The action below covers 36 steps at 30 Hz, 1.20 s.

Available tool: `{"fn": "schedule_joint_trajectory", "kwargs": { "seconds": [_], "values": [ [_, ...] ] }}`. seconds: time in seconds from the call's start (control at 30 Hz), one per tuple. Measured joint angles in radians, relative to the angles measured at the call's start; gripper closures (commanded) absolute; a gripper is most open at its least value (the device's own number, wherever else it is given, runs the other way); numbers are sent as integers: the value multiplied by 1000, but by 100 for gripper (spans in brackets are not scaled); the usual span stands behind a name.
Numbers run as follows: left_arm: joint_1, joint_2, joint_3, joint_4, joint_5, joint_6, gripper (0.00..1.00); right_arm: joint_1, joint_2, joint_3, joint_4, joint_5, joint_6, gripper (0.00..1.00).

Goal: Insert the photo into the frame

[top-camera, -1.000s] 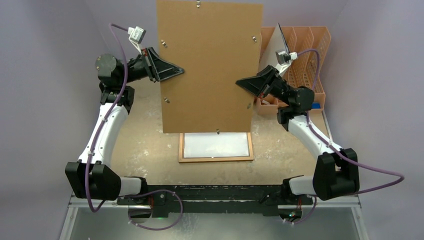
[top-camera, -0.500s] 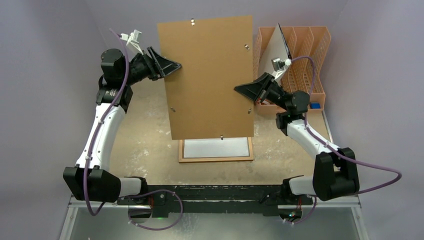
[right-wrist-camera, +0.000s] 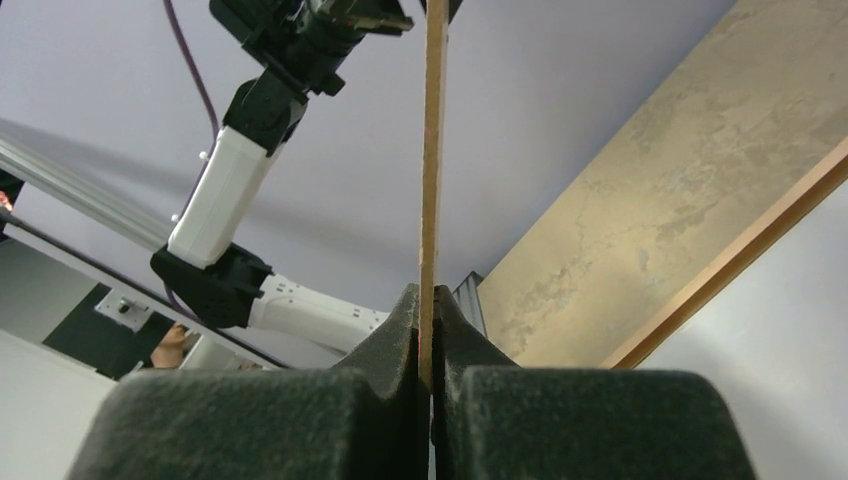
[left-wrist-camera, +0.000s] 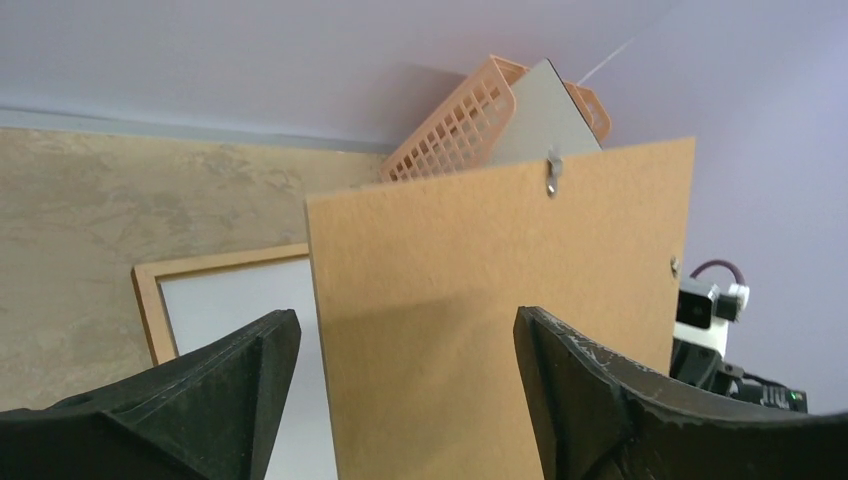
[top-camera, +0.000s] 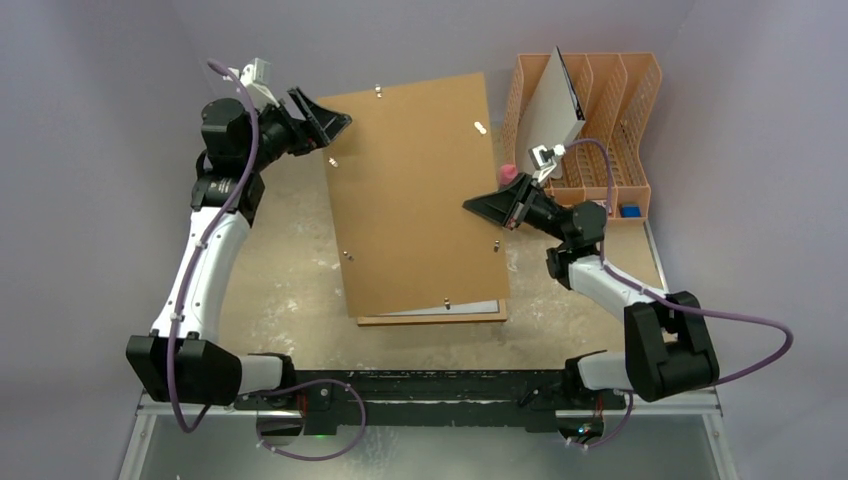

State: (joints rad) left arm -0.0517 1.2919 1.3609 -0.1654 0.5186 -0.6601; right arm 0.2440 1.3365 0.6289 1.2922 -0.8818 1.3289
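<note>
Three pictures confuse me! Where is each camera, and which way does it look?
Top: high behind the robot, looking down at the flat brown backing board; both white arms show.
Left wrist: on left arm, facing the board's face; open left pincer shows.
Right wrist: on right arm, looking along the board's edge; shut right pincer shows.
Shared: all see the board.
</note>
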Motion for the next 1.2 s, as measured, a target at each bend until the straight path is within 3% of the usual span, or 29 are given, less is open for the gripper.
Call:
{"fn": "schedule_joint_trajectory", "kwargs": {
  "seconds": [0.37, 0.7, 0.9, 1.2],
  "values": [
    [-2, 111, 0, 24, -92, 46, 16, 54, 47, -16, 14, 35, 9, 100],
    [-6, 177, 8, -67, -243, 84, 13, 130, 65, -16, -137, 98, -111, 100],
    [-10, 200, 22, -142, -367, 196, 13, 136, 66, -16, -204, 121, -109, 100],
    [-10, 200, 68, -191, -372, 331, 13, 137, 92, -16, -195, 132, -109, 100]
  ]
}}
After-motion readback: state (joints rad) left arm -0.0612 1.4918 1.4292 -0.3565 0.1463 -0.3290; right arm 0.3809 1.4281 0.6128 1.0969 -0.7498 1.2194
